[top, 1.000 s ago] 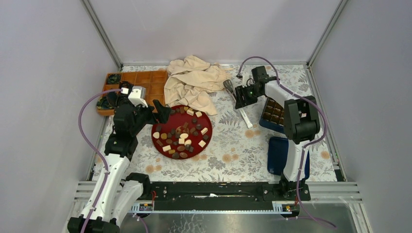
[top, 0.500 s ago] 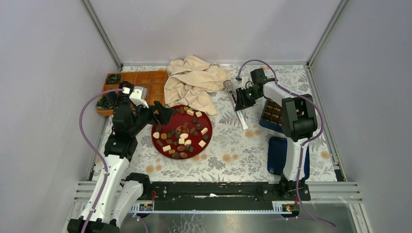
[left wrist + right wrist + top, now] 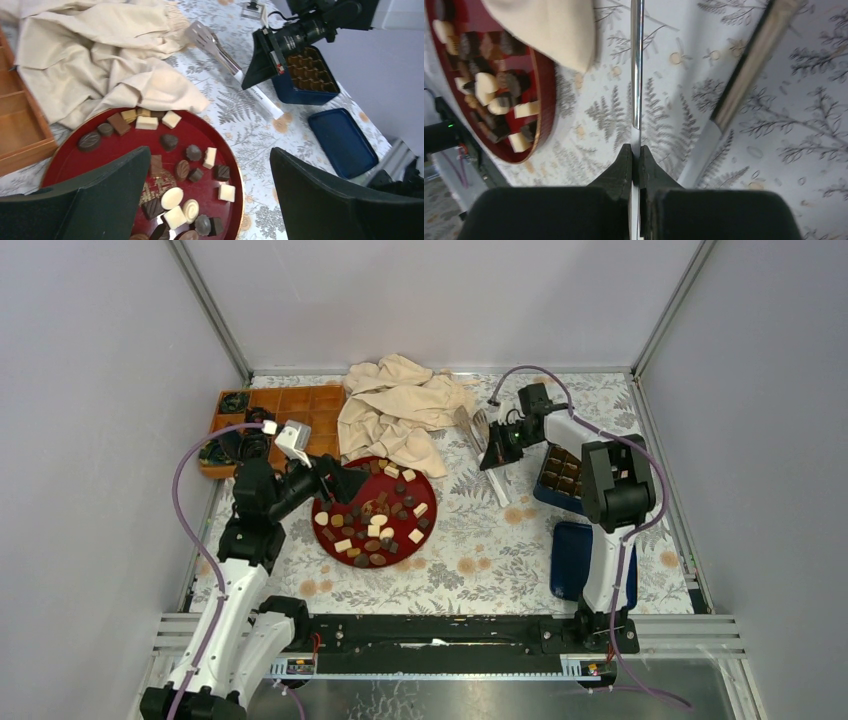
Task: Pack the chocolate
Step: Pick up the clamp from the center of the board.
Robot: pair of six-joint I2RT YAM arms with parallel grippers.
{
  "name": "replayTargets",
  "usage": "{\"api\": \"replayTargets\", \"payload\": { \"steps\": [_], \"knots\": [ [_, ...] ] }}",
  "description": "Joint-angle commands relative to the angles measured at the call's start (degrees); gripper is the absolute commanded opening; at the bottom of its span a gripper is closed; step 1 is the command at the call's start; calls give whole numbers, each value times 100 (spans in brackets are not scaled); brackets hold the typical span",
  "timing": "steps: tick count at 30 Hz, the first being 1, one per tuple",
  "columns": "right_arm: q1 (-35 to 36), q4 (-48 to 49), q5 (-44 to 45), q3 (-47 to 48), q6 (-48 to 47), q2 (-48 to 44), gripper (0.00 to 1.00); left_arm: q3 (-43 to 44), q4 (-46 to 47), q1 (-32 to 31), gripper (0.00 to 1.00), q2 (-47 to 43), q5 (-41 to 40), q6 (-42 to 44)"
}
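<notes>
Our right gripper (image 3: 635,150) has clamped the tongs (image 3: 636,65); left gripper (image 3: 209,151) gapes, plate's (image 3: 200,131) eleven o'clock; chocolate (image 3: 169,141) looks light, brittle: we pinch sides.

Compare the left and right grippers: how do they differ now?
Left gripper is wide open and empty; right gripper is shut on the metal tongs. Left gripper hangs over the red plate of chocolate; right gripper is off it, above the floral table cover. Both have black fingers.

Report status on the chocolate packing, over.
Left end effector open over the red plate. Right end effector shut on the tongs. Chocolate on the plate; blue box slots in view empty. Cloth overlaps plate's far edge.
</notes>
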Motion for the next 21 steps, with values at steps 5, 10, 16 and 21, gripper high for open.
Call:
{"api": "replayTargets", "payload": {
  "steps": [5, 10, 16, 21],
  "knots": [
    [-120, 520, -1338, -675, 117, -2237, 0, -786, 3136, -115, 94, 152, 1497, -2028],
    [-120, 1424, -2713, -1894, -1, -3856, 0, -1880, 7322, -978, 90, 213, 830, -4482],
    [-115, 4321, -3967, -3490, 1458, -5353, 0, -2043, 7194, -3406, 88, 331, -1017, -2487],
    [-61, 4382, -4121, -3637, 1443, -5433, 0, -1961, 8012, -4429, 85, 1227, -2025, -1257]
  ]
}}
